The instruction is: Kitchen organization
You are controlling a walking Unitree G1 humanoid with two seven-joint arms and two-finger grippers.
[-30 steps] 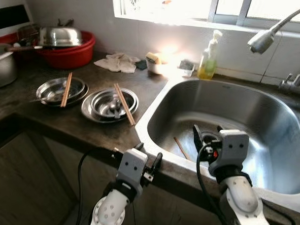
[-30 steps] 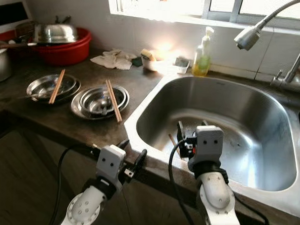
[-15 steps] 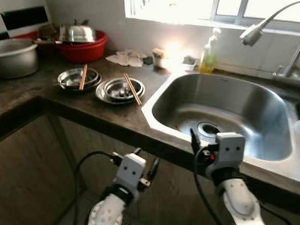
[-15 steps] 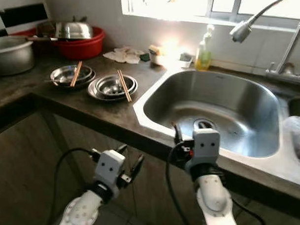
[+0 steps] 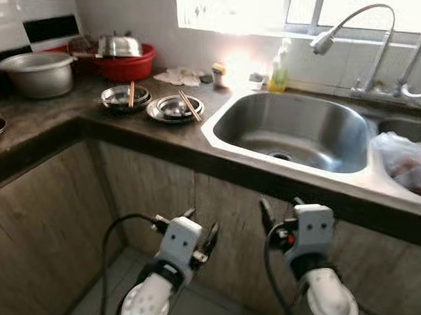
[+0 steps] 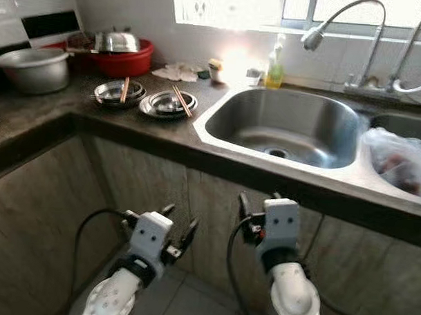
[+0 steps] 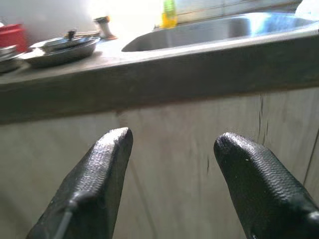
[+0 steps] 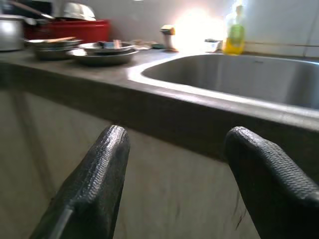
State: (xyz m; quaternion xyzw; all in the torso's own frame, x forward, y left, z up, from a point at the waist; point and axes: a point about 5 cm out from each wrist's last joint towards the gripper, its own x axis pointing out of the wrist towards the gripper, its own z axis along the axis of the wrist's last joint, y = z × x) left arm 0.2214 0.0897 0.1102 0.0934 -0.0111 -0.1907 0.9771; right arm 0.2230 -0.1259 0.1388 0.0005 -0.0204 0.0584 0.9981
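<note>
Left gripper: your fingers spread wide, empty, below the counter.
Right gripper: likewise parted, empty.

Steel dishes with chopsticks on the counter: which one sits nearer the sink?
The dish whose chopsticks slant toward the sink; the other dish sits farther left, nearer the red basin.

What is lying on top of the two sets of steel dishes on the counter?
A pair of wooden chopsticks lies across the steel dishes near the sink, and another pair across the steel dishes beside them. Spoons lie inside the dishes.
</note>
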